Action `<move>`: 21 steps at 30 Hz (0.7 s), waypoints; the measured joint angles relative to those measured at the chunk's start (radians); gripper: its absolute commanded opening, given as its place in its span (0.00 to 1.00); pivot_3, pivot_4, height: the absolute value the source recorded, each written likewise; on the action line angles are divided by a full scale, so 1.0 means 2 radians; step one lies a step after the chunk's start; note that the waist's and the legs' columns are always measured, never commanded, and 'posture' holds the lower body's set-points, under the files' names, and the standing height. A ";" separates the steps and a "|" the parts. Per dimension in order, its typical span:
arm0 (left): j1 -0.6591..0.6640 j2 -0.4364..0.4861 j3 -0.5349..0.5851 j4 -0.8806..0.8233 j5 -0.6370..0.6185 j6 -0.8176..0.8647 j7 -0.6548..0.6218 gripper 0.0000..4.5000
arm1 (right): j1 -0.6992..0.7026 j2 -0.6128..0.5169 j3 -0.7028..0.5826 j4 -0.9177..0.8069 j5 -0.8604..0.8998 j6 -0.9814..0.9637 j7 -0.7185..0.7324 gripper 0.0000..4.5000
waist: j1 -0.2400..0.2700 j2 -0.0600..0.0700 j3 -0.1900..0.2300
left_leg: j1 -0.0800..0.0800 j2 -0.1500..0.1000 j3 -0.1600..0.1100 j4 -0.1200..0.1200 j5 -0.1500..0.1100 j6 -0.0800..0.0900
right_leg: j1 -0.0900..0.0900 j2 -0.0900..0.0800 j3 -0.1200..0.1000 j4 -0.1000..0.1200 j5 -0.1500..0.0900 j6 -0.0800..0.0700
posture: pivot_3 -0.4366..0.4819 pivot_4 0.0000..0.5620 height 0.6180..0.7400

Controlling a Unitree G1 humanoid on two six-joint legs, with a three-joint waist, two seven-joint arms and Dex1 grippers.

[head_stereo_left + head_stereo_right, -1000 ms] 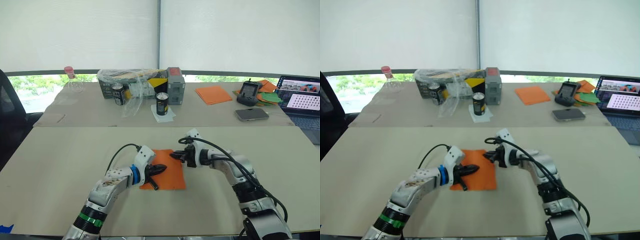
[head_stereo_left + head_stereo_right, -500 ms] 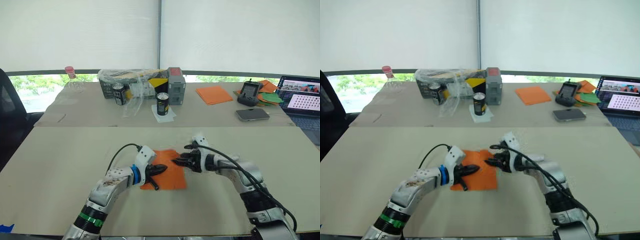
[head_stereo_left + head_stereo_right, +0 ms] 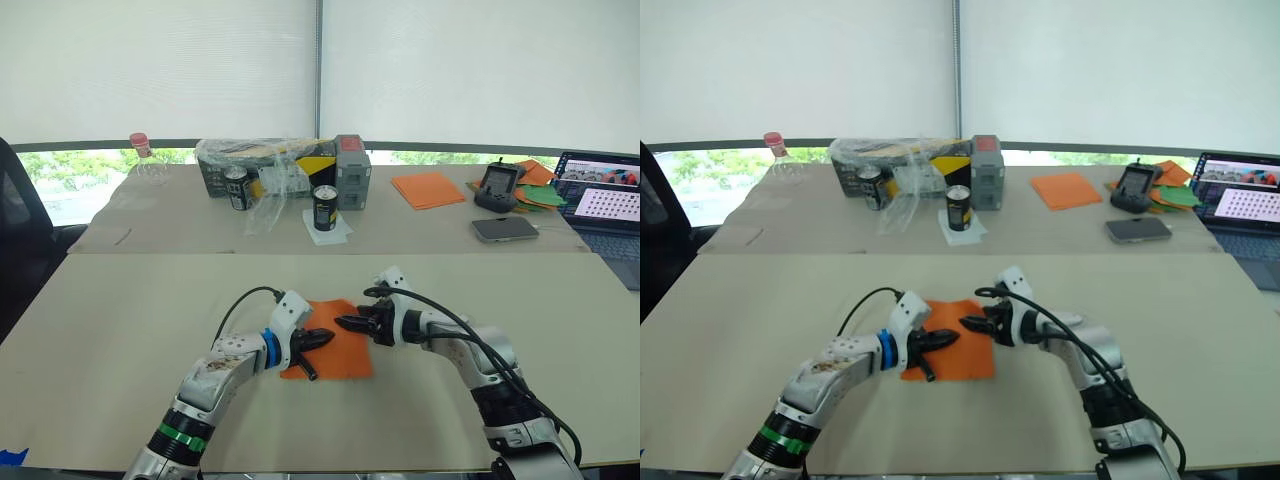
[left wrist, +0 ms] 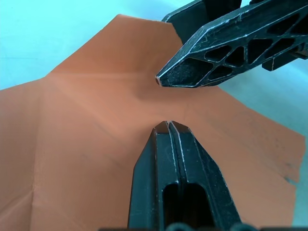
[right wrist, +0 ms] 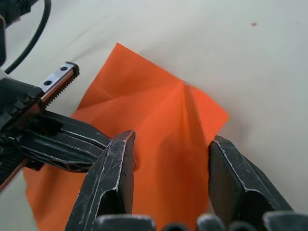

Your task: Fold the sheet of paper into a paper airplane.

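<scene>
While the sheet [image 3: 330,345] lies flat on the bench [image 3: 120,330] between both arms, the head views show the left pincer [image 3: 318,340] resting on it from the left and the right pincer [image 3: 350,323] reaching over its right edge. From the left wrist, that pincer is pressed together, pinning creased paper. From the right wrist, the right pincer [image 5: 168,159] is spread over a raised ridge. An early fold seems in hand; next, the right pincer likely must nip the ridge and press it down.
</scene>
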State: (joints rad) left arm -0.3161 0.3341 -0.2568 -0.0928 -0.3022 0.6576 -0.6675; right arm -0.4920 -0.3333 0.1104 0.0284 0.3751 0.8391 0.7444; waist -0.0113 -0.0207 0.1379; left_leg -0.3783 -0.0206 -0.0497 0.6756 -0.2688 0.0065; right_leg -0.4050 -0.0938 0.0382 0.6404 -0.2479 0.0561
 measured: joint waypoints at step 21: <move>-0.008 0.007 0.004 0.012 0.002 -0.002 -0.010 0.00 | -0.002 -0.003 -0.002 -0.009 0.003 -0.013 -0.004 0.00 | -0.001 0.000 0.000 | 0.000 0.000 0.000 0.000 0.000 0.000 | 0.000 0.000 0.000 0.000 0.000 0.000 | 0.48 0.27 1.00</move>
State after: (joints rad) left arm -0.3328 0.3483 -0.2490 -0.0687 -0.2987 0.6530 -0.6878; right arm -0.4951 -0.3389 0.1059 0.0100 0.3820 0.8133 0.7370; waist -0.0130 -0.0207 0.1379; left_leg -0.3781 -0.0205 -0.0496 0.6756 -0.2688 0.0065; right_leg -0.4051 -0.0936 0.0382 0.6406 -0.2480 0.0562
